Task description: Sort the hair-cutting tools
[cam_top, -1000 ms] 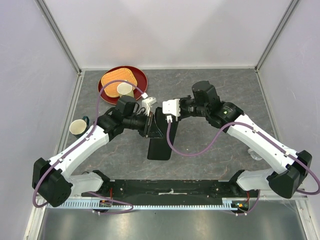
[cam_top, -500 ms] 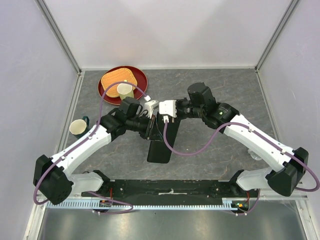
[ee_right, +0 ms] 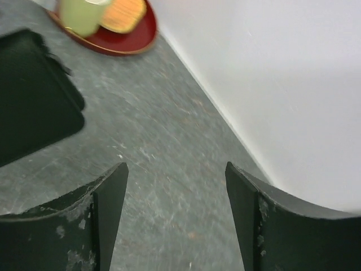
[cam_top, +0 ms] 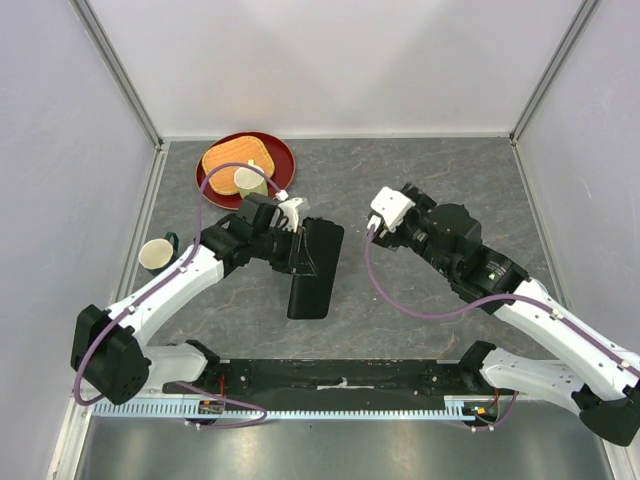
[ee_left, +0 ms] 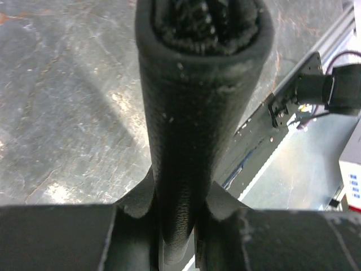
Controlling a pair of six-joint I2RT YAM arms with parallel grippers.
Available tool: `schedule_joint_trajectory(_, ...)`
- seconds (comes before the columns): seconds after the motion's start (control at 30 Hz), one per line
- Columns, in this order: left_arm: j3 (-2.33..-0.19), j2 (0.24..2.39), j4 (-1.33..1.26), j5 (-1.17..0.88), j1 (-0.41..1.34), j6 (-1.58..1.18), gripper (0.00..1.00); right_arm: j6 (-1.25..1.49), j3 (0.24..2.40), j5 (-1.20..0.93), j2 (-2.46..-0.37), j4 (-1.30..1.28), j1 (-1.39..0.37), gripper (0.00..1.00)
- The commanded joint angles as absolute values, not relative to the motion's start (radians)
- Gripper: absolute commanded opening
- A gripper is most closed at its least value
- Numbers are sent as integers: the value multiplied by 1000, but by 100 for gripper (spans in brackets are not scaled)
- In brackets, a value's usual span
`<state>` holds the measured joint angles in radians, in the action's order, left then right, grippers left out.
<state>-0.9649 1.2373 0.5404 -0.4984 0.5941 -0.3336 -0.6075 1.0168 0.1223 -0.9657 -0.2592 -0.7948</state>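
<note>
Your left gripper (ee_left: 177, 228) is clamped on one long side of the black zip case (cam_top: 312, 270), and the rest of the case reaches away from the fingers over the table. It looks soft and padded, so expect it to sag and swing if you hold it by that side alone.

Your right gripper (ee_right: 175, 169) stands wide apart and empty, well clear of the case.

No combs or scissors show in any view. They may be inside the case, but you cannot tell from here. Judge the scissors as small, hard and slick, best taken across the blades near the pivot. The combs should be light and thin, so pinch them on the spine.

Farther back, a red plate (cam_top: 283, 160) carries toast (cam_top: 235, 155) and a pale cup (cam_top: 248, 180). A pale mug with a green handle (cam_top: 155, 253) sits near the left wall.
</note>
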Motion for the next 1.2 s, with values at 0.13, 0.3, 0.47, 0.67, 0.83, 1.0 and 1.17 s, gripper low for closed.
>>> schedule_joint_trajectory(0.13, -1068, 1367, 414, -509, 506, -479, 2, -162, 1014, 523, -994, -271, -793, 84)
schedule_joint_trajectory(0.3, -1153, 1573, 278, -670, 503, -561, 2, 90, 1014, 534, -1064, -299, -792, 80)
schedule_joint_trajectory(0.47, -1250, 1762, 111, -782, 512, -707, 2, 192, 982, 545, -1083, -287, -788, 83)
schedule_joint_trajectory(0.67, -1371, 1956, 18, -805, 541, -793, 17, 195, 965, 574, -1085, -284, -779, 84)
schedule_joint_trajectory(0.83, -1430, 2008, 113, -668, 543, -694, 46, 178, 957, 606, -1088, -298, -770, 85)
schedule_joint_trajectory(1.0, -1466, 1981, 268, -494, 543, -568, 67, 167, 948, 623, -1074, -299, -758, 86)
schedule_joint_trajectory(1.17, -1460, 1904, 383, -289, 543, -526, 75, 176, 959, 624, -1072, -308, -753, 87)
